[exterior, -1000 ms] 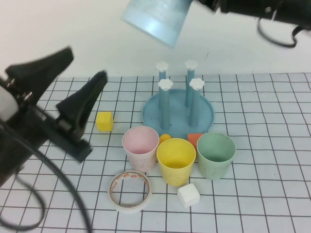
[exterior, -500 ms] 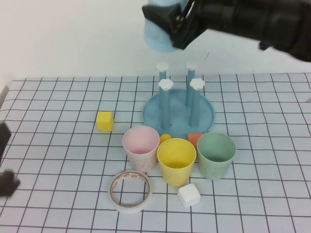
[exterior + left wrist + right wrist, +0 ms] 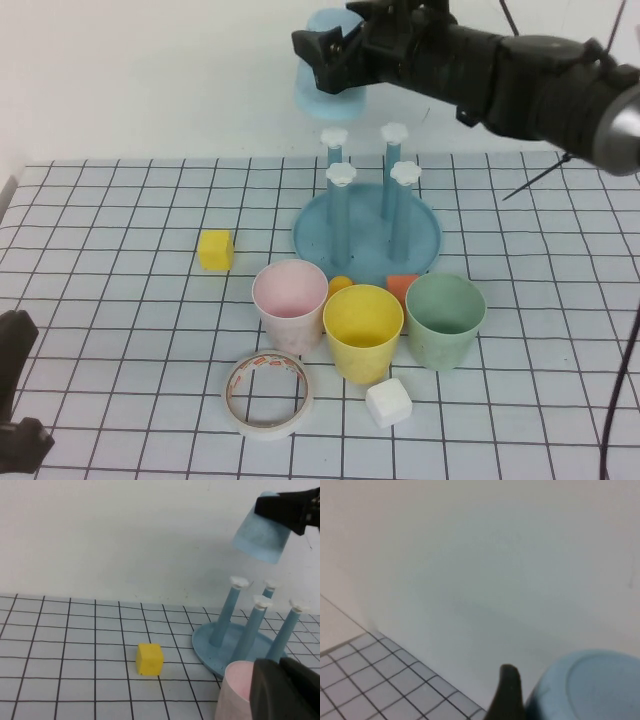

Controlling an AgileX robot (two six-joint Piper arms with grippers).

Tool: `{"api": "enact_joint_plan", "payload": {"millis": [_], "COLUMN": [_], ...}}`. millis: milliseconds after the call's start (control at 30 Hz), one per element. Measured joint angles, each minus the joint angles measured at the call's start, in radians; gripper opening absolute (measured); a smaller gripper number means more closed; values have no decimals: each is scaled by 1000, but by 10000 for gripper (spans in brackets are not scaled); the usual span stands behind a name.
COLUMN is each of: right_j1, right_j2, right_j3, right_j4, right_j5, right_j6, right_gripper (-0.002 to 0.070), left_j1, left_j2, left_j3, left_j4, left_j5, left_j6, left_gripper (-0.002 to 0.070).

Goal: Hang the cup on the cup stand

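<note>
From the high view, the right hand (image 3: 335, 55) hangs in the air above the cup stand (image 3: 367, 232), pinching the cup (image 3: 322, 88), which is held upside down over the stand's rear pegs and clear of their white caps. The stand sits on the gridded bench (image 3: 120, 230); just in front of it stand a pink cup (image 3: 290, 304), a yellow cup (image 3: 362, 331) and a pale green cup (image 3: 444, 320), with a tape roll (image 3: 267, 394) and a white cube (image 3: 388, 402) nearer still, and a yellow cube (image 3: 215, 249) off to the stand's left. The left hand (image 3: 14, 405) is raised, well apart from the stand on its near left, and its fingers are shut. In the left wrist view, the cup (image 3: 260, 532) tilts mouth-down above the stand's pegs (image 3: 239, 611), gripped from the right by dark fingers (image 3: 287, 510). In the right wrist view, the cup's flat base (image 3: 590, 687) shows beside one dark fingertip (image 3: 507, 692).
</note>
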Motion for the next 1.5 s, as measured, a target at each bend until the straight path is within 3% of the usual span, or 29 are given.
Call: {"api": "enact_joint_plan", "payload": {"millis": [400,700,1033,1133,1333,1500], "right_j1": [0,1,1,2,6,6], "right_j2": [69,107,75,2,-243,-496], "right_j3": [-14,-14,-14,-14,24,248], "right_j4": [4,13,18,18,20,22], "right_j5": [-32,-129,-156,-160,-167,-169], "right_j6": [82,99,84,109,194,209], "right_gripper": [568,615,600,499,90,12], "left_j1": [0,0,0,0,0,0], "left_j2": [0,0,0,0,-47,-150], "left_j3": [0,0,0,0,7,76], "left_j4": [42,44,74,131,170,174], "left_j5": [0,-5,-5,-9,-11,-11], "left_j6": [-2,-2,-4,-2,-2,-2], "left_gripper": [0,0,-1,-1,-1,-1]}}
